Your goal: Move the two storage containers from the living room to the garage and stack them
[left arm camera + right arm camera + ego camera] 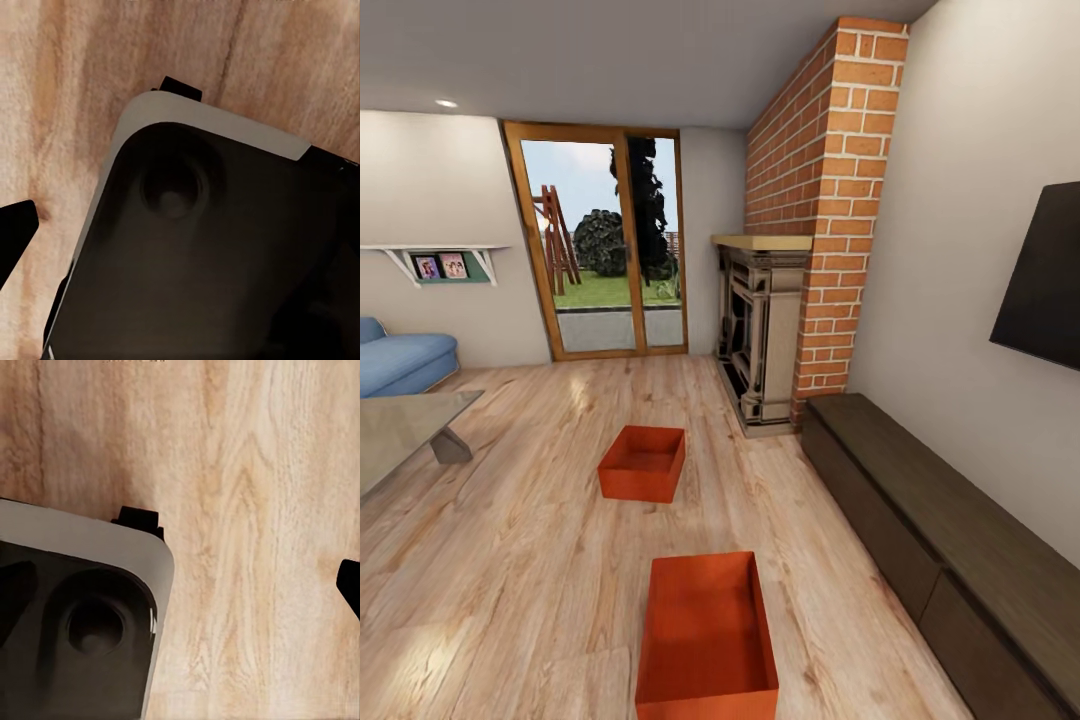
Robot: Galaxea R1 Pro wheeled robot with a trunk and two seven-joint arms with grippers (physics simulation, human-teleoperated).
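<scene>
Two storage containers (pixel 644 462) near fireplace (pixel 762 335)

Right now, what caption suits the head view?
Two orange-red storage containers sit apart on the living room's wood-plank floor before the fireplace.

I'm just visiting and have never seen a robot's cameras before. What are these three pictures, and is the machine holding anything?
These are simulator renders from a wheeled robot with two arms. The large picture comes from its head camera, looking into a living room: two orange-red open-top storage bins sit on the light wood-plank floor, the nearer bin close by, the farther bin toward the red-brick fireplace and wood-framed glass doors. The two small pictures come from cameras on the wrists, pointing down at the floor past the robot's own dark base. The black bits at their edges seem to be finger parts; whether the grippers are open is unclear. Nothing looks held.
</scene>
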